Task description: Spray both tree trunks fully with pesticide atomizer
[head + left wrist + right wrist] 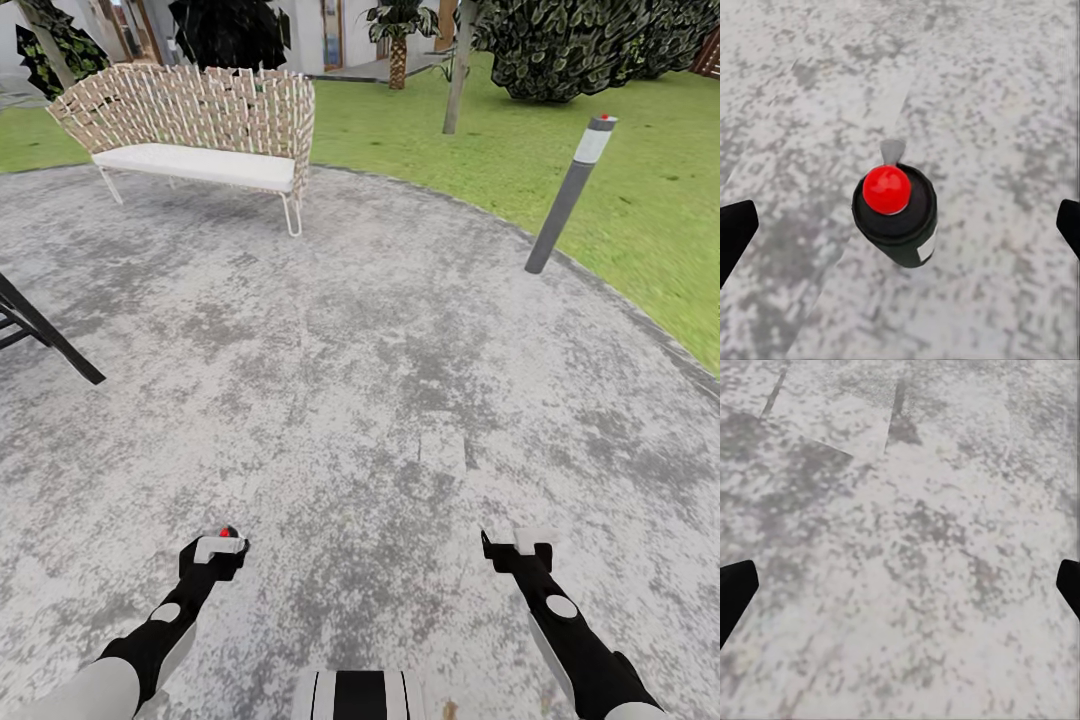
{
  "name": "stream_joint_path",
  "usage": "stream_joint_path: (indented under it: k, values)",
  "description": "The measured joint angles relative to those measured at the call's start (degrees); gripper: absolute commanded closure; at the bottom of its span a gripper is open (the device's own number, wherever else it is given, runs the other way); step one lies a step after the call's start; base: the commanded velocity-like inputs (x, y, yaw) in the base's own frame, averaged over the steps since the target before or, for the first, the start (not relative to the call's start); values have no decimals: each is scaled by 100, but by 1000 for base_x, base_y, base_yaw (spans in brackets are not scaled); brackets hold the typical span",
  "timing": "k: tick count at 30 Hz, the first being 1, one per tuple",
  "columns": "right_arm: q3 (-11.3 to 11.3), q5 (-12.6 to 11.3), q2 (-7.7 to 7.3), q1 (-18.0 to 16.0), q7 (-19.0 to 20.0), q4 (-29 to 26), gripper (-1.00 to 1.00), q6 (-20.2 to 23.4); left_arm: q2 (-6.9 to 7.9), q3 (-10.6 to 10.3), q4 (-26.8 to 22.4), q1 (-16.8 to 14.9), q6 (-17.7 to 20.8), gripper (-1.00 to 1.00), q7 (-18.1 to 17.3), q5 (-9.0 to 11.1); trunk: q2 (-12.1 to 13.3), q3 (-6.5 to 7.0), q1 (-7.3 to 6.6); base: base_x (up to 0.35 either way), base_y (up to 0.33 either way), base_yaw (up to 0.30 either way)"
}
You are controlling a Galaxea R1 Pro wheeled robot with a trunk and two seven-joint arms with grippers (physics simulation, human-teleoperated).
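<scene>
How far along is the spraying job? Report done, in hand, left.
Done: nothing yet; the pesticide atomizer stands on the paving, ungrasped. In hand: the left gripper hangs open over it, fingers either side, not touching. Left: grasp it, lift it, spray both trees, one standing beyond on the grass.
</scene>
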Motion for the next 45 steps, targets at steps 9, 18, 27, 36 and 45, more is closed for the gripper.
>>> stream_joint_path:
  k: [9,18,27,36,45]
  values:
    - [0,0,0,0,0,7,-100,0,14,0,0,0,-28,-100,8,5,0,0,-1,86,-59,0]
    - [0,-1,0,0,0,15,-100,0,36,15,0,8,-83,-100,5,56,0,0,0,7,-5,0]
    - [0,-6,0,0,0,21,-100,0,35,31,-35,181,-107,-100,-1,71,-12,-215,24,0,0,0]
    - [0,-7,0,0,0,21,-100,0,31,32,-38,184,-100,-100,-11,69,-16,-348,31,0,0,0]
    - [1,-8,0,0,0,22,-100,-1,19,32,-61,185,-100,-100,-12,64,-16,-353,31,56,64,0]
